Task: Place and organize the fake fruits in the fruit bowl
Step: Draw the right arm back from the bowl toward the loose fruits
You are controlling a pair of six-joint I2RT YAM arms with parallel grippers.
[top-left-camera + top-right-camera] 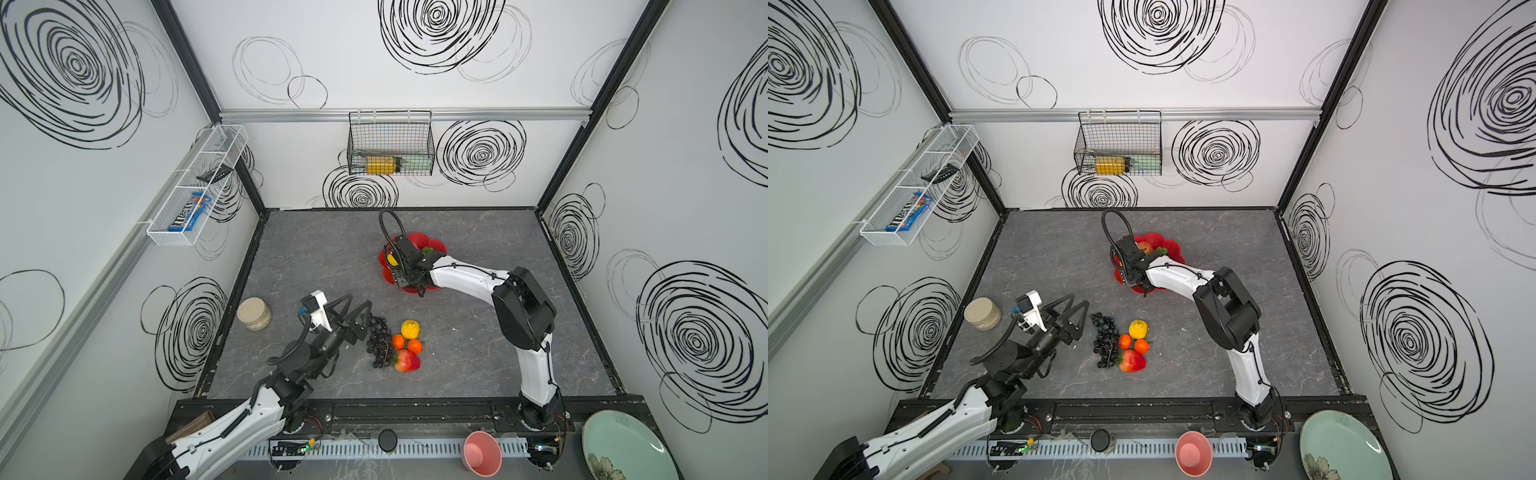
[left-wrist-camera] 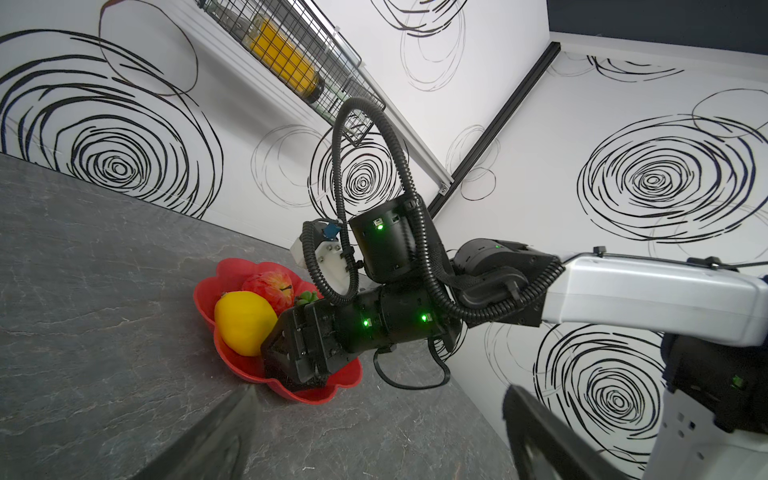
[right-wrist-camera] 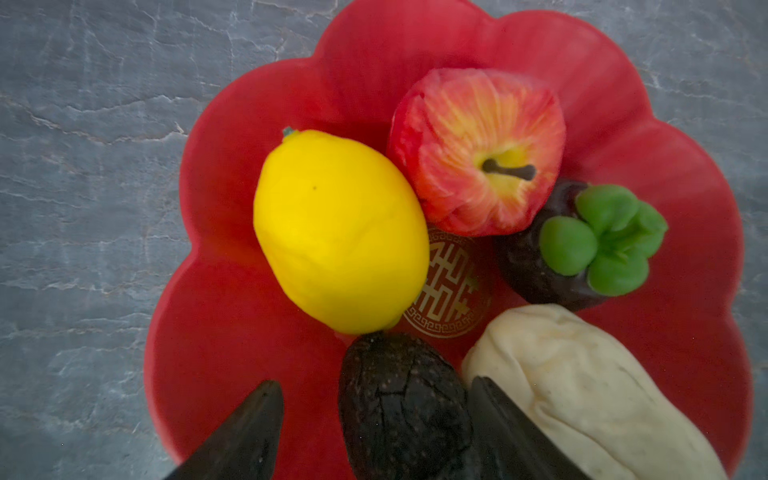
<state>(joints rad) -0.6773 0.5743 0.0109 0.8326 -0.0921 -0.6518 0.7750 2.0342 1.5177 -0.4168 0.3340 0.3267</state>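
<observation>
Reaching over fruit bowl, right arm jaws parted astride avocado, left arm jaws spread beside grapes

My right gripper stands spread at the frame's lower edge. My fingers flank the dark avocado, one clear of it. The red flower-shaped bowl also holds a lemon left of centre, an apple upper right, a mangosteen and a cream wrinkled fruit lower right.

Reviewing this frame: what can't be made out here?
Right wrist view: avocado and cream fruit run off the bottom edge.
Top views: the right arm covers both, and most of the fruit bowl.
Left wrist view: left end effector blurred, cropped; grape bunch out of frame.
</observation>
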